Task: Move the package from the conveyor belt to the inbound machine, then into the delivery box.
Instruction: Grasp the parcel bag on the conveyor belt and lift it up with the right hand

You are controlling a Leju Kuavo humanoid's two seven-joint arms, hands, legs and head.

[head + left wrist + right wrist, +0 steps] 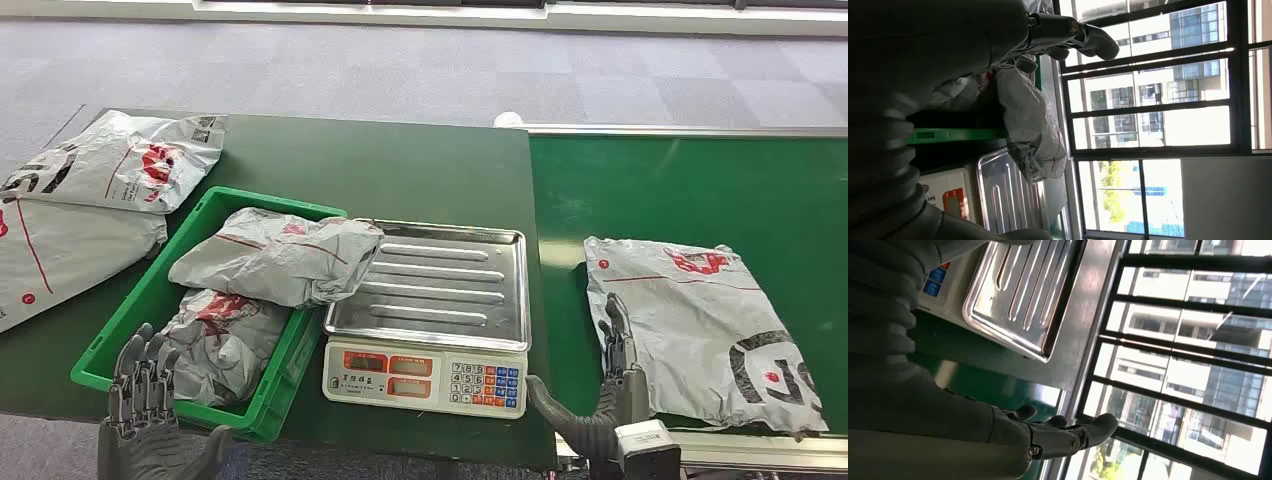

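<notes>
right hand (612, 385) fingers (615, 330) straight, apart, empty, just beside package (705, 325) on conveyor belt (700, 190) | left hand (145, 400) fingers spread, empty, at green box (150, 300) rim | scale (430, 300) between, on tabletop (400, 170)

Floor (420, 70): grey carpet tiles, laid in a grid, running to a pale strip along the far edge of the room. A dark green table (400, 165) stands in the foreground, its top matt and evenly lit. Beyond it, tall windows (1153, 115) with dark frames (1148, 152) and horizontal bars. Through the glass: multi-storey buildings (1198, 375) in bright daylight, and green foliage (1113, 180) at street level. A plain pale wall panel (1228, 200) adjoins the windows. Daylight is strong; interior surfaces near the glass read dark against it.
</notes>
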